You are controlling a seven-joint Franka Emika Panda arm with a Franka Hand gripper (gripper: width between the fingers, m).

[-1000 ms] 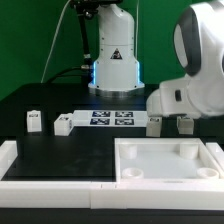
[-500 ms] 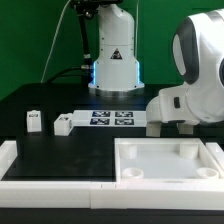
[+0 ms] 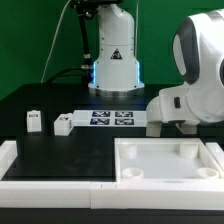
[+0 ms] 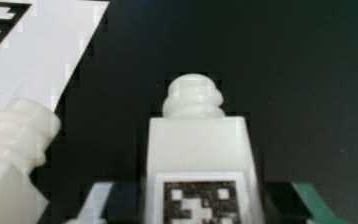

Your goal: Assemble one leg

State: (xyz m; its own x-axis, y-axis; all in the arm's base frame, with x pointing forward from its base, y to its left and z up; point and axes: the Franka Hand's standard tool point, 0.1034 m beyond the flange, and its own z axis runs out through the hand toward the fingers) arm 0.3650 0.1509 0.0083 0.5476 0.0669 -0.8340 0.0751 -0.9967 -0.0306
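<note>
In the wrist view a white leg (image 4: pixel 202 150) with a black-and-white tag and a knobbed tip stands between my fingers (image 4: pixel 108 200). My gripper (image 4: pixel 208 208) has closed on it. A second leg (image 4: pixel 16 150) stands close beside it. In the exterior view my gripper (image 3: pixel 168 124) is low over the table at the right end of the marker board (image 3: pixel 110 118), and the hand hides most of these two legs. Two more legs (image 3: pixel 33 120) (image 3: pixel 63 124) stand at the exterior view's left.
The large white square panel (image 3: pixel 165 150) with corner holes lies at the front right, just in front of my gripper. A white raised border (image 3: pixel 20 165) runs along the front left. The marker board also shows in the wrist view (image 4: pixel 43 45).
The hand dropped lower over the legs between the earliest frame and half a second ago. It has held still since. The other parts have not moved.
</note>
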